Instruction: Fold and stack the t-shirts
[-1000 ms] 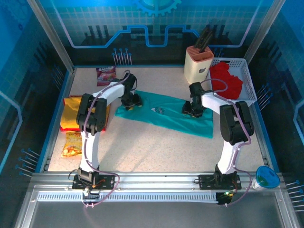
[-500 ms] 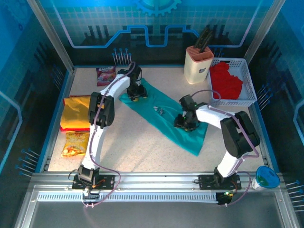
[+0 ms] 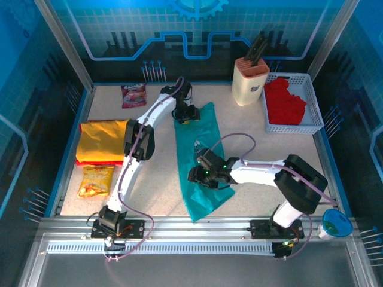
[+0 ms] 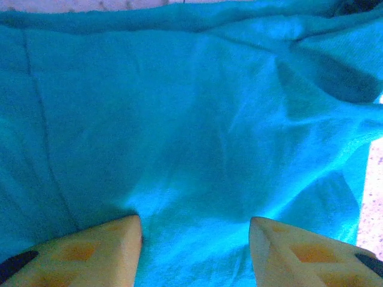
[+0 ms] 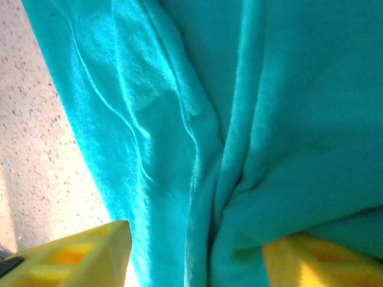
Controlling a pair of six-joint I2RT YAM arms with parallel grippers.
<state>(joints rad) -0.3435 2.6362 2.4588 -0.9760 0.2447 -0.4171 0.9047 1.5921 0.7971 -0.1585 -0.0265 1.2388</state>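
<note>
The teal tee (image 3: 194, 134) is laid as a long strip from the far edge of the table (image 3: 155, 191) toward the near edge, midway between left and right edges. Its far end is pressed by the left gripper (image 3: 184, 114), jaws part-way apart over flat cloth; no pinch can be made out. The right gripper (image 3: 199, 175) is set on the near half, jaws wide, with a loose ridge of cloth between them.

Turning the tee, already folded lengthwise, is judged to be the step. The ridge should be smoothed and the ends drawn gently apart, so no crease is folded in.

1 second ago the tee was stretched left to right; it has since been swung round, and the right gripper brought nearer the near edge.
</note>
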